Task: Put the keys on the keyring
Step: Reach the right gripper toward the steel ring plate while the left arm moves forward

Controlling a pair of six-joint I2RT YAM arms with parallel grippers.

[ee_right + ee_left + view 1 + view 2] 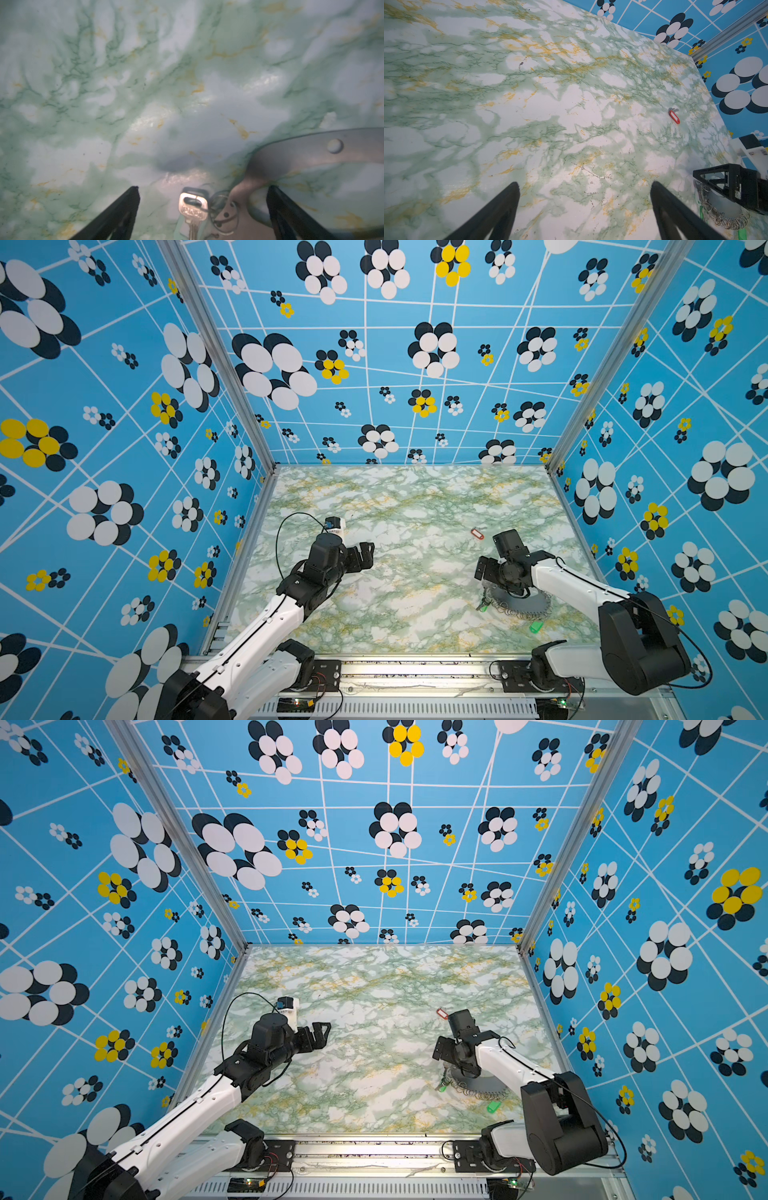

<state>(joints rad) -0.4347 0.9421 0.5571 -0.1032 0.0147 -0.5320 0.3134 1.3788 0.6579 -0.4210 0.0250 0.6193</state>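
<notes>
Seen from above: a green-veined marble table (395,510). My left gripper (365,556) hovers at 9 o'clock of the table's middle, jaws wide apart, holding nothing. My right gripper (202,188) points down at 4 o'clock, jaws also wide apart, over the 9 o'clock end of the keyring (519,605), a grey crescent plate edged with wire rings. In the right wrist view a silver key (193,207) lies between my fingers, touching a ring. A green tag (536,626) lies just beside the rings at 5 o'clock. The red-tagged key (478,534) lies alone at 2 o'clock, well apart from the keyring.
</notes>
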